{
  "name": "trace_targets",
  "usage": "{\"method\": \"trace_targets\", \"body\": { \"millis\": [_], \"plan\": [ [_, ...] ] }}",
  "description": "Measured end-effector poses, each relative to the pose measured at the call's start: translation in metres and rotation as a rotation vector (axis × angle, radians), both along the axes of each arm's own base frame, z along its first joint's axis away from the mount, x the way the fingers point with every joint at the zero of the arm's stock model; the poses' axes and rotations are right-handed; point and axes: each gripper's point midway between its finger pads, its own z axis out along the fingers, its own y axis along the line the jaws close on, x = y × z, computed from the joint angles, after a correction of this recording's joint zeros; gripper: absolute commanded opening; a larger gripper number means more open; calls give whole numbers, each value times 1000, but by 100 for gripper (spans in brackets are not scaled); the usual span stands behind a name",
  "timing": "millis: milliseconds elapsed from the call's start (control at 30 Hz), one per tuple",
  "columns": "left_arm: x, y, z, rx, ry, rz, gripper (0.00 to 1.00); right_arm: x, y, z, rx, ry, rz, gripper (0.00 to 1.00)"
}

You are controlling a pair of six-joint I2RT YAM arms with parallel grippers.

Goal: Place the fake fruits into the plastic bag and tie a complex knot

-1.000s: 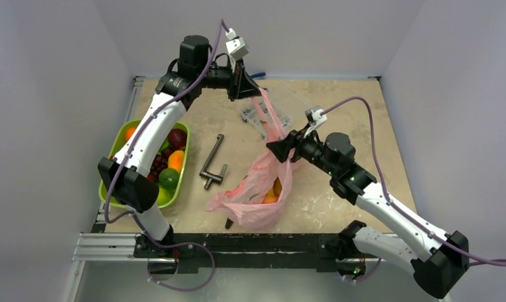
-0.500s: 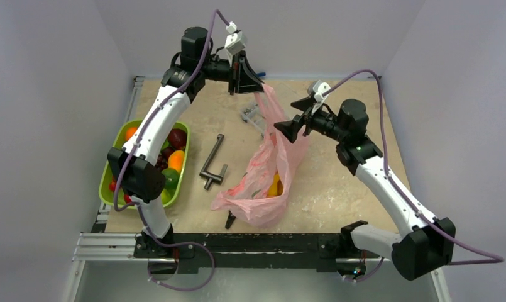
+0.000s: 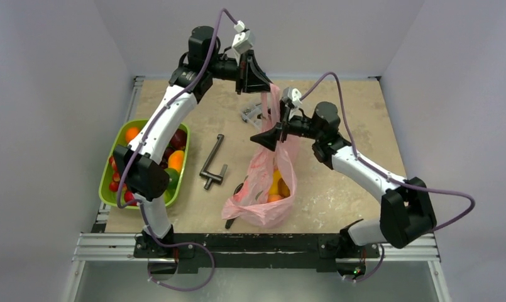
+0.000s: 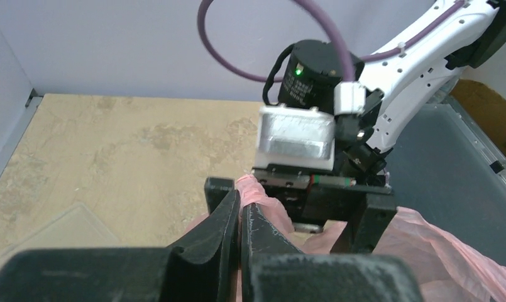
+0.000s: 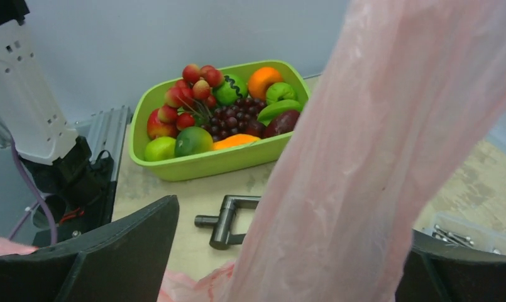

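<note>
Holding the plastic bag (image 3: 261,179) up off the tabletop (image 3: 351,113), we've got our left pincer (image 3: 264,88) clenched on its handle and our right pincer (image 3: 258,139) spread wide around the stretched neck. A few fake fruits (image 3: 276,187) sit inside.

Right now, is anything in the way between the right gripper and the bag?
Nothing visible is. The bag hangs right between the open fingers of the right gripper, and the left gripper pinches its top.
</note>
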Motion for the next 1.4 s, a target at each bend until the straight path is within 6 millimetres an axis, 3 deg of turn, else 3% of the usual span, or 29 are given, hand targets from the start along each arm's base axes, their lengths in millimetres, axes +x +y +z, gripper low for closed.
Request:
{"method": "trace_targets", "body": {
  "millis": [100, 233, 400, 467, 500, 533, 600, 733, 800, 867, 1033, 1133, 1200, 1300, 1400],
  "plan": [
    [-3, -8, 4, -14, 9, -19, 0, 8, 7, -15, 20, 13, -19, 71],
    [-5, -15, 12, -40, 29, -39, 0, 18, 8, -54, 12, 71, -84, 57],
    [-2, -19, 14, -47, 75, -52, 0, 25, 3, -72, 26, 76, -155, 9],
    [-2, -20, 13, -44, 88, -52, 0, 25, 1, -75, 31, 73, -173, 0],
    [-2, -20, 13, -42, 91, -51, 0, 25, 0, -76, 34, 73, -180, 0],
    [-1, -19, 11, -39, 93, -48, 6, 25, -1, -77, 35, 73, -185, 0],
    [3, -20, 7, -30, 84, -25, 45, 23, -4, -79, 32, 83, -202, 0],
    [18, -12, 1, 1, 20, 93, 92, 23, -12, -95, -2, 184, -264, 0],
    [19, 1, 3, 28, -15, 175, 98, 25, -18, -102, -15, 248, -313, 0],
    [6, 20, 7, 54, -38, 232, 98, 28, -24, -106, -24, 310, -368, 0],
    [-71, 79, 15, 147, -185, 255, 100, 30, -40, -102, -10, 394, -463, 0],
    [-111, 100, -9, 230, -235, 218, 100, 29, -45, -95, 4, 409, -490, 0],
    [-125, 108, -31, 290, -230, 185, 100, 27, -46, -93, 8, 413, -494, 0],
    [-126, 115, -76, 404, -178, 134, 100, 26, -47, -90, 13, 409, -494, 0],
    [-115, 119, -133, 525, -102, 84, 100, 25, -47, -87, 15, 400, -490, 0]
  ]
}}
